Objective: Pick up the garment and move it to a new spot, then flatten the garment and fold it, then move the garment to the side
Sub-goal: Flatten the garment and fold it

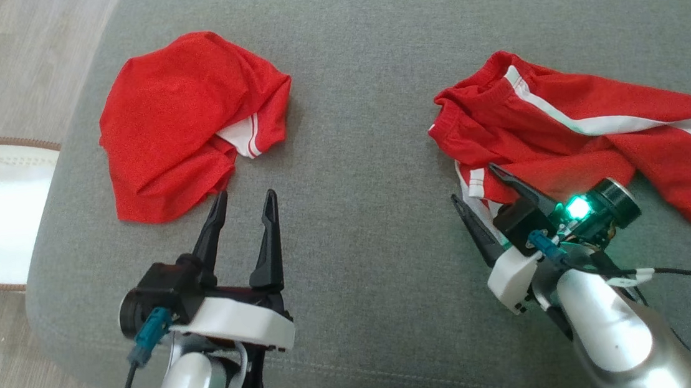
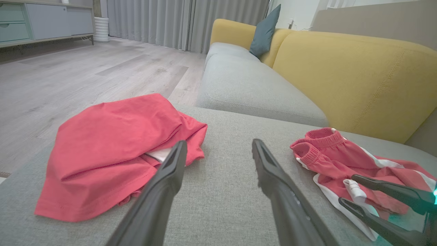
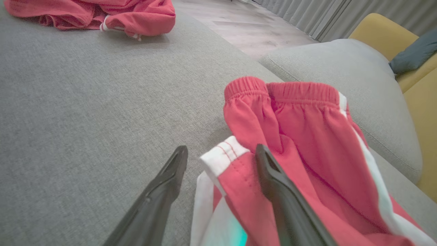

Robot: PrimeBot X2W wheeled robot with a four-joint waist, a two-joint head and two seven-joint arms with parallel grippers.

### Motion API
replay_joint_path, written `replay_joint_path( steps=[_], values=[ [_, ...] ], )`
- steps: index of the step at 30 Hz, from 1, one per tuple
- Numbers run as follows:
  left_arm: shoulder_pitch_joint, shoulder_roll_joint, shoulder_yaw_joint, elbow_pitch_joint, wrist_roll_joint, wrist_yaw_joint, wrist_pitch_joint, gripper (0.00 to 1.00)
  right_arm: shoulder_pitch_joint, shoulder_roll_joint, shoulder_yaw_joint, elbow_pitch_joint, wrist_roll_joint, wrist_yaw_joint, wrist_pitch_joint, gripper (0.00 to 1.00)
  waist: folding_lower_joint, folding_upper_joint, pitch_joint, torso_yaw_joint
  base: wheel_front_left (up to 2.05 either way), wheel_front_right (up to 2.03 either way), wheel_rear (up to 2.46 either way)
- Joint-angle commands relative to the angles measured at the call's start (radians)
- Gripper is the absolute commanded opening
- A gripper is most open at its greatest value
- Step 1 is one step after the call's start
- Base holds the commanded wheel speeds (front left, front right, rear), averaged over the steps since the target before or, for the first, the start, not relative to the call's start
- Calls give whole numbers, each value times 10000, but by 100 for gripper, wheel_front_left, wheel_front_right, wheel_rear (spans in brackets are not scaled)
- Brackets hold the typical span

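Red shorts (image 1: 541, 139) with white stripes are lying crumpled on the grey sofa cushion (image 1: 356, 174), one white-edged hem corner (image 3: 222, 153) sitting between the wide-spread right fingers (image 3: 276, 184), which are risking, to my eye, pinching only that thin edge and losing it on lifting.

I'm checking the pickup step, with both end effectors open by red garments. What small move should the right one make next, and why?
Probably close the right end effector on the white-trimmed hem of the red shorts: its open fingers straddle that edge on the grey cushion, so closing should pinch fabric for the lift.
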Motion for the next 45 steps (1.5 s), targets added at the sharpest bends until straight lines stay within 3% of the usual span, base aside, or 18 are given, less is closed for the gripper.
replay_joint_path(
  steps=[1,2,3,8,15,25,32,33,34,41,45],
  values=[
    [-433,28,259,-282,-60,78,-78,100,-389,66,27,-125,-163,65,-82,100,0,0,39,26,0,0,0],
    [-436,28,268,-282,-63,86,-78,100,-419,88,-31,-54,-208,65,-110,55,0,0,48,18,0,0,0],
    [-437,28,277,-282,-65,97,-78,100,-449,112,-78,7,-251,65,-154,0,0,0,54,-4,0,0,0],
    [-420,28,346,-267,-4,112,-78,100,-462,232,-441,-16,-57,65,-502,0,0,0,6,-356,0,0,0],
    [-355,28,532,-275,131,44,-78,100,355,276,-1354,-1271,490,65,-692,0,0,0,-187,-1328,0,0,0],
    [-352,28,684,-334,289,-73,-78,100,2253,106,-2978,-3327,1821,65,150,0,0,0,-226,-2797,0,0,0],
    [-484,28,699,-293,430,-171,-78,100,2538,314,-4141,-3439,2998,65,504,0,0,0,-102,-3280,0,0,0],
    [-492,28,705,-278,448,-192,-78,100,2517,318,-4229,-3362,3204,65,497,31,0,0,-90,-3314,0,0,0],
    [-499,28,707,-260,464,-213,-78,100,2486,320,-4332,-3277,3392,65,487,100,0,0,-80,-3336,0,0,0],
    [-536,28,705,-211,512,-291,-78,100,2157,325,-4729,-3148,3580,65,-155,100,0,0,-53,-3352,0,0,0],
    [-546,28,641,-164,504,-313,-78,100,2092,325,-3626,-3511,3558,65,-654,100,0,0,-81,-3287,0,0,0]
  ],
)
